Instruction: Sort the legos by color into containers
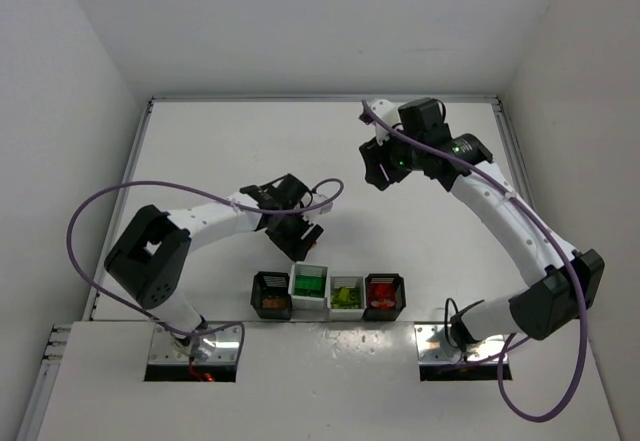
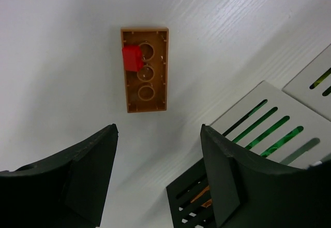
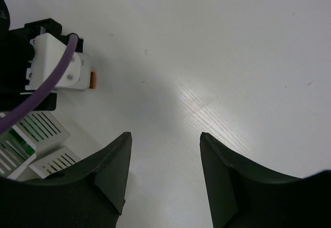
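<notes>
An orange-brown brick (image 2: 146, 78) lies upside down on the white table, hollow side up. A small red brick (image 2: 131, 58) sits on its upper left corner. My left gripper (image 2: 159, 132) hangs open just short of this pair, with nothing between its fingers. It hovers just behind the row of containers (image 1: 328, 294). The black container (image 2: 207, 202) holds orange pieces, the white one (image 2: 264, 130) beside it holds green. The other white container (image 1: 346, 294) holds yellow-green and the far black one (image 1: 384, 295) red. My right gripper (image 3: 165, 137) is open over bare table, farther back (image 1: 375, 173).
The left arm's wrist (image 3: 51, 67) with its purple cable shows at the upper left of the right wrist view, with a sliver of orange brick (image 3: 93, 79) beside it. White walls (image 1: 90, 71) enclose the table on three sides.
</notes>
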Motion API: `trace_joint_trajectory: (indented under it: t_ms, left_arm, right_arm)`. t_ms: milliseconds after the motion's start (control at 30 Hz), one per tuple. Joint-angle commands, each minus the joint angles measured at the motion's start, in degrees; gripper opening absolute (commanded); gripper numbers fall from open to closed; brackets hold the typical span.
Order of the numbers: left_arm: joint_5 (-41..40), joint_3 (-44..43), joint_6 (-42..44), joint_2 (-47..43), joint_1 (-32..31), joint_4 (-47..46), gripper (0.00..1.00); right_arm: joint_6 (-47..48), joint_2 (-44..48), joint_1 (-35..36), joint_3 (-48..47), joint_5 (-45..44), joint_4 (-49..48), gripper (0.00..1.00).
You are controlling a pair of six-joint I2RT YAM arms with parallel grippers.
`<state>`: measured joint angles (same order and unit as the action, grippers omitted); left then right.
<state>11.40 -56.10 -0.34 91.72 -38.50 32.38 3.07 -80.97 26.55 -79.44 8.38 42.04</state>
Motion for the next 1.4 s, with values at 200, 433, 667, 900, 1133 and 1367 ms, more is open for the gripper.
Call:
trace_joint_trajectory:
  t_ms: [200,433,667,900,1133,1367]
  left_arm:
    - [-3.84,-3.22,-1.59,3.64,-3.15,-3.11,0.71]
    - [-8.58,-4.37,-2.12,7.67,-4.21,-4.78,0.71]
    - [-11.40,-4.99,-2.12,10.75,-4.21,-4.78,0.61]
    - [-13.31,-5.51,-0.28,11.29,-4.21,-4.78,0.32]
    - [-21.15,-5.52,3.85,3.05,-4.21,-6.63,0.27]
    - [-7.80,-3.32,11.32,-10.32,-4.21,-10.85,0.27]
  right_arm:
    - [-0.96,2.66,-2.28,1.22,3.13,-2.23,0.57]
    - [-1.49,3.19,-2.81,1.74,4.18,-2.75,0.57]
    - [-1.49,3.80,-3.34,2.80,4.19,-2.75,0.57]
    - [-1.49,4.33,-3.87,3.41,4.71,-3.28,0.57]
    - [-1.49,5.47,-4.40,3.94,5.24,-3.80,0.57]
    - [-1.49,5.47,-4.40,3.94,5.77,-3.81,0.57]
